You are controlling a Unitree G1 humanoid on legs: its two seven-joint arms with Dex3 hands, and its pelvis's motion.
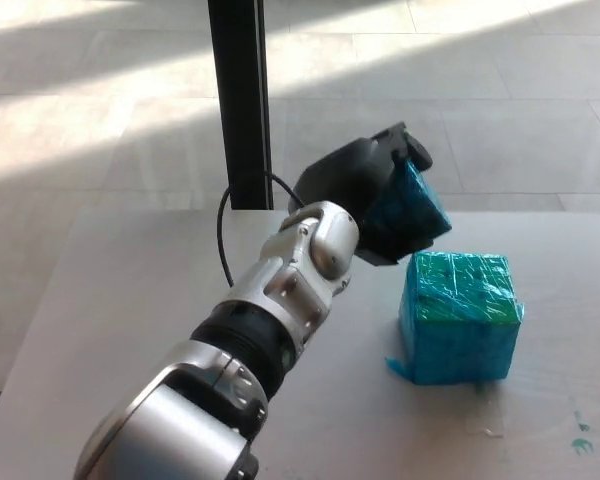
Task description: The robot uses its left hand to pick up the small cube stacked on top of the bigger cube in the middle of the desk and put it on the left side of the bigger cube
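Note:
The bigger cube (460, 318), wrapped in teal film with a green top face, sits on the pale desk (130, 300) right of centre. My left hand (365, 190) hangs above and to the left of it, shut on the small teal cube (408, 210), which is tilted and lifted free of the bigger cube's top. The silver left forearm (280, 300) runs up from the lower left. My right hand does not show.
A black post (240, 100) stands behind the desk's far edge, just left of my hand. A black cable (223, 250) loops beside my wrist. Green paint marks (580, 440) dot the desk at the lower right. Sunlit floor tiles lie beyond.

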